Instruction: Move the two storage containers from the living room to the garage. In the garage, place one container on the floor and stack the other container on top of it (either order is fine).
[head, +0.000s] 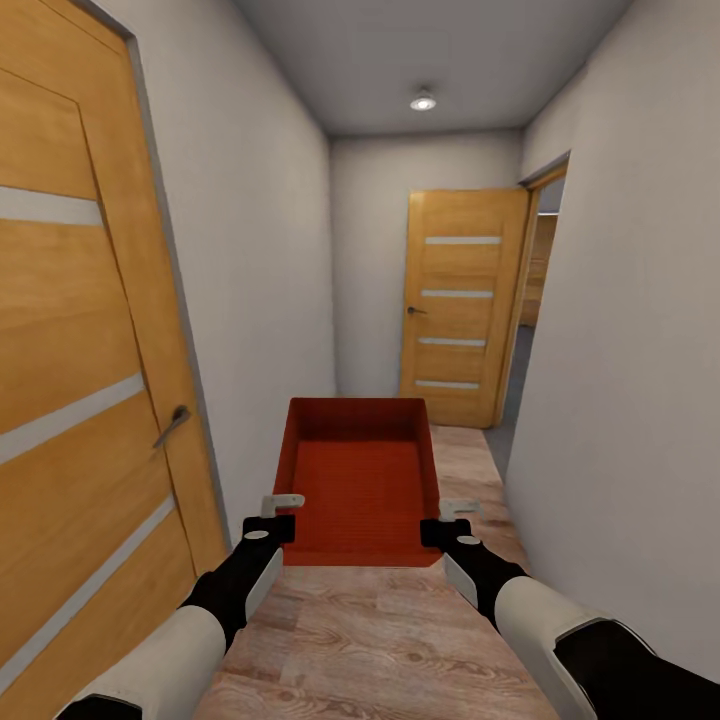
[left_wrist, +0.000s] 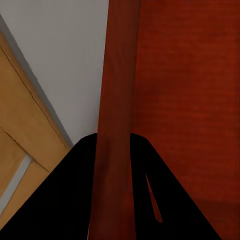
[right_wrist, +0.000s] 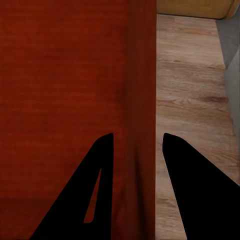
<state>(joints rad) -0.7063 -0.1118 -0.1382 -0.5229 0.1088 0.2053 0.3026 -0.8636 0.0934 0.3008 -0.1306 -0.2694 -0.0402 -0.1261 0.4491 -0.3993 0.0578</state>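
- Storage container: a red-orange rectangular bin, open side up, carried level in front of the robot in a narrow corridor, above the wood plank floor. Its inside is bare, with a finely ribbed bottom.
- Long axis: runs away from the robot, down the corridor; the near short wall faces the robot and the far short wall faces the end of the corridor.
- Left claw: pinches the container's left long wall near the near corner. In the left wrist view the wall passes between the two dark fingers, one inside the bin and one outside.
- Right claw: stands open around the right long wall near the near corner. In the right wrist view the wall stands between the two fingers, with plank floor showing just beyond the outer one.
- Closed door: light wood with pale horizontal strips and a lever handle, set in the left wall, close beside the left arm.
- Left wall and right wall: plain grey-white, narrowing the passage on both sides of the container.
- Open door: same wood and strips, swung against the end wall ahead at right; beside it an opening in the right wall shows a grey floor beyond.
- Ceiling lamp: round, recessed, above the corridor's far end.
- Path ahead: the plank floor between the container and the open door lies unobstructed.
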